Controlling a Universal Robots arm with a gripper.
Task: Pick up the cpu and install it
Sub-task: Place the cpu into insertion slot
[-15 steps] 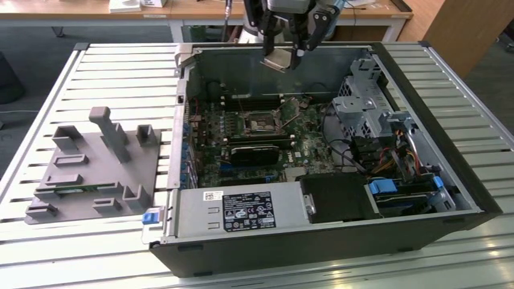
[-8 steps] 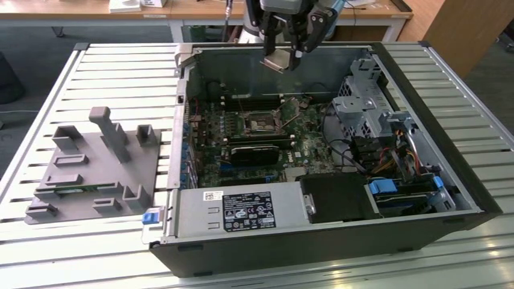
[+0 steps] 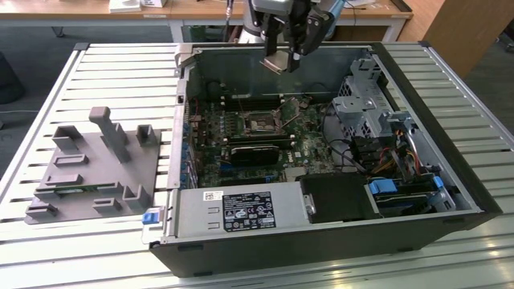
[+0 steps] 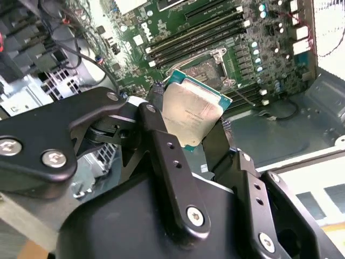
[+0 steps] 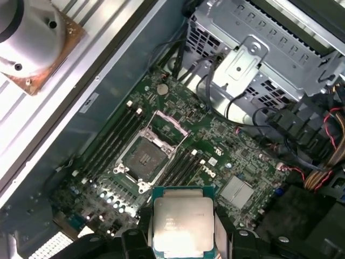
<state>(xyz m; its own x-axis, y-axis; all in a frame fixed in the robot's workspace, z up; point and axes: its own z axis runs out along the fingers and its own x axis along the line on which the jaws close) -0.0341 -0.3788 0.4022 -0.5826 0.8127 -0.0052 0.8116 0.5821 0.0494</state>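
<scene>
Slatted metal desk [image 3: 96, 72] carries an open computer case [image 3: 449, 150] lying on its side. Gray holder tray [image 3: 88, 171] with upright posts sits on the desk at the exterior view's left, just beside the case. Inside the case: green motherboard [image 3: 213, 141] on the floor, silver power supply [image 3: 241, 212] along the near wall, metal drive cage [image 3: 357, 108] at the exterior view's right. Black card [image 3: 253, 153] lies across the board, near side of the socket [image 3: 261, 124]. Gripper [image 3: 284, 59] hangs above the far part of the case, fingers [image 4: 156, 118] clamped on opposite edges of the cpu [image 3: 280, 62]. In both wrist views the cpu [image 4: 194, 110] [image 5: 182, 221] is in the air with its silvery top showing, well apart from the socket [image 5: 144, 157], which is uncovered with its frame flipped up.
</scene>
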